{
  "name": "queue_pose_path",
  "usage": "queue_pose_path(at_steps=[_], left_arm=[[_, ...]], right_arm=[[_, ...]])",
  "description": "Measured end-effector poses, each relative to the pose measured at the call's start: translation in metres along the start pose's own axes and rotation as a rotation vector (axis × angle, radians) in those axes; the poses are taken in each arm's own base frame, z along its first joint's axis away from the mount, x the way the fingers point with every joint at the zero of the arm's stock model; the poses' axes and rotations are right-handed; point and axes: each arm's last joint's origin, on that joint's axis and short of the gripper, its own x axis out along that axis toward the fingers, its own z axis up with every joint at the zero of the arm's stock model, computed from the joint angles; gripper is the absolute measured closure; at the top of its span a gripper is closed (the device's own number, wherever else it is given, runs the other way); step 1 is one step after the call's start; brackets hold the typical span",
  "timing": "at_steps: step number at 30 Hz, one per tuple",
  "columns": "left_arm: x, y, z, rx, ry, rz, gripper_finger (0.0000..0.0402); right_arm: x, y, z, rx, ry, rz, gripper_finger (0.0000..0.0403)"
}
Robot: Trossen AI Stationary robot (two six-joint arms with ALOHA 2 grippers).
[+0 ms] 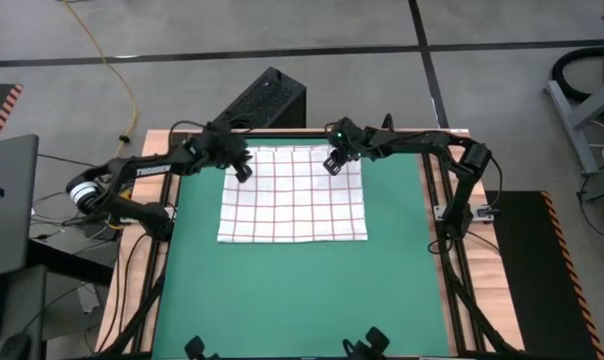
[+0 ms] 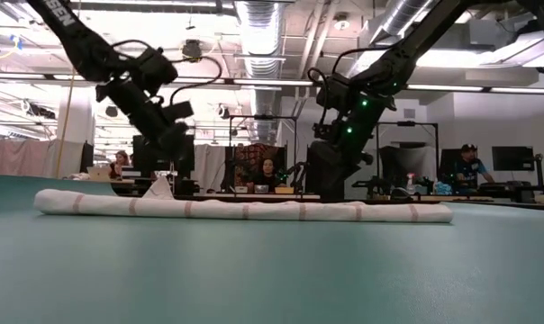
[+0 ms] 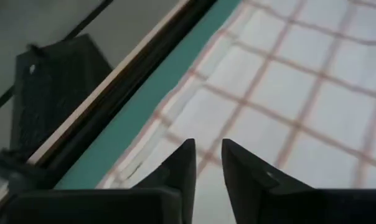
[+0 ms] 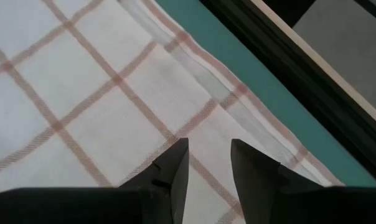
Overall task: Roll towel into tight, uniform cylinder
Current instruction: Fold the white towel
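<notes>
Towel [image 1: 293, 195] lies flat on the green mat [image 1: 302, 290], toward its far edge, not yet rolled. Left gripper [image 1: 241, 168] and right gripper [image 1: 334, 163] hang over the two far corners, apart from the cloth; each wrist view shows a narrow gap between the fingers with nothing in it. The step in hand looks like the first pinch. Next, both need to lower onto the hem, grip it together, and fold it evenly toward the near side.
</notes>
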Motion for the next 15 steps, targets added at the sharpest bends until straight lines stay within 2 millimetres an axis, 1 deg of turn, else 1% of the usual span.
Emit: queue_pose_path(at_steps=[2, 5, 12, 15], left_arm=[[0.002, 0.003, -0.008, -0.018, 0.027, 0.01, 0.0351], [0.007, 0.008, -0.013, -0.021, 0.07, 0.059, 0.0363], [0.013, 0.018, -0.019, -0.003, 0.105, 0.177, 0.038], [0.019, 0.021, -0.024, -0.012, 0.127, 0.184, 0.0381]], right_arm=[[0.0, 0.0, 0.0, 0.0, 0.0, 0.0, 0.0262], [0.0, -0.002, 0.0, 0.002, 0.005, -0.009, 0.0262], [0.0, -0.002, 0.0, 0.004, 0.005, -0.015, 0.0262], [0.0, -0.001, -0.001, 0.001, 0.006, -0.013, 0.0262]])
